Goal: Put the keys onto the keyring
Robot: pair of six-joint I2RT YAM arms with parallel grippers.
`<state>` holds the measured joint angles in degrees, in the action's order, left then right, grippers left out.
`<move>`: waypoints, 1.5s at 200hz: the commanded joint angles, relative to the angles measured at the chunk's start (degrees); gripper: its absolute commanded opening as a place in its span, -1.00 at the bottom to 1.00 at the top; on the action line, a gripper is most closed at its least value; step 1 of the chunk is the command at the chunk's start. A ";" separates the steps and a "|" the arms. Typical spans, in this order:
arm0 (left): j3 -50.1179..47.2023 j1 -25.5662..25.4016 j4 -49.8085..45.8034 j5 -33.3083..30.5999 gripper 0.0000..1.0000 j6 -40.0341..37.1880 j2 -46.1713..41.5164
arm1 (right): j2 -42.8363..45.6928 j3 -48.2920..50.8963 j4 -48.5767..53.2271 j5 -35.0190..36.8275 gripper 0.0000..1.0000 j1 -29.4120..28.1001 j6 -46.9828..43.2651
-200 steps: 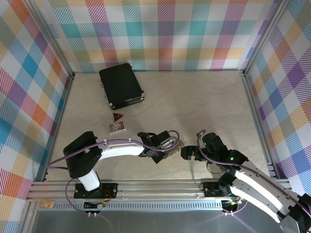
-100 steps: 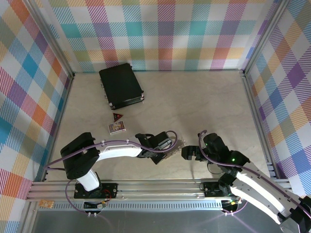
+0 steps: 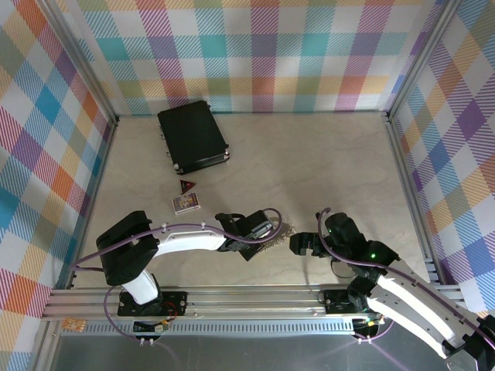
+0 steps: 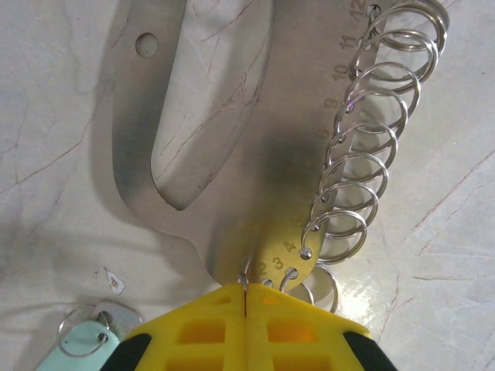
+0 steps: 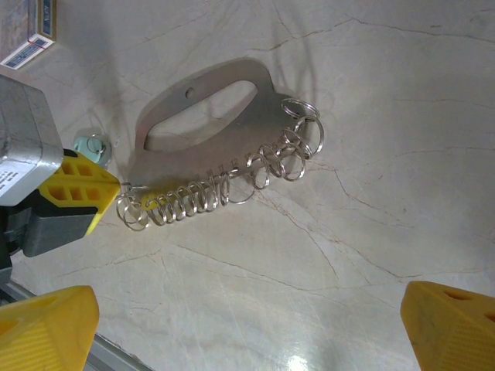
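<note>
Left gripper [image 4: 245, 297]: pinches the narrow numbered end of the keyring [image 4: 290, 131] between yellow fingers pressed together. Reaches out low from the near-left base, forearm laid rightward along the near edge of the table [image 3: 325, 170], wrist turned toward the right arm.

Right gripper [image 5: 247, 332]: hangs with fingers spread wide, just right of the keyring, holding nothing. Points leftward off an arm bent up from the near-right corner.

Keyring: sits between both grippers, small rings [image 5: 267, 158] along the edge facing the right arm; on the table or just above it, cannot tell.

Key [image 4: 81, 344]: rests on the table, teal head just beside the left fingers, apart from the plate.
</note>
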<state>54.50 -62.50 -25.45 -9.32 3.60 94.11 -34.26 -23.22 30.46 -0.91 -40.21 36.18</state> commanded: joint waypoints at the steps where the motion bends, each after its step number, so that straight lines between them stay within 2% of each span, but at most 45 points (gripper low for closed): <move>1: -0.18 -0.21 -1.75 -1.68 -0.80 -0.25 -0.34 | 0.83 -0.42 1.32 0.71 0.99 -0.31 -0.57; 96: 0.61 -0.24 -2.75 -2.25 -0.60 -1.82 0.82 | 0.82 -0.33 1.41 1.01 0.99 -0.31 -0.75; 168: 1.53 -0.25 -2.89 -2.15 -0.59 -2.54 2.01 | 1.46 -0.77 2.50 1.83 0.98 -0.31 -1.00; 208: 2.06 -0.25 -2.72 -2.01 -0.68 -2.80 2.64 | 2.09 -0.95 3.38 2.22 0.98 -0.27 -1.13; 255: 2.09 -0.27 -2.91 -1.66 -1.00 -2.80 2.26 | 2.23 -0.94 3.47 2.39 0.98 -0.28 -1.07; 300: 2.18 -0.34 -3.68 -2.01 -1.00 -2.61 -0.66 | 1.96 -2.28 3.65 2.46 0.98 -0.30 -2.02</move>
<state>55.46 -62.50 -27.00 -11.07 1.43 96.09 -32.51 -23.29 32.86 1.06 -40.21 35.46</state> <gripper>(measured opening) 0.050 0.991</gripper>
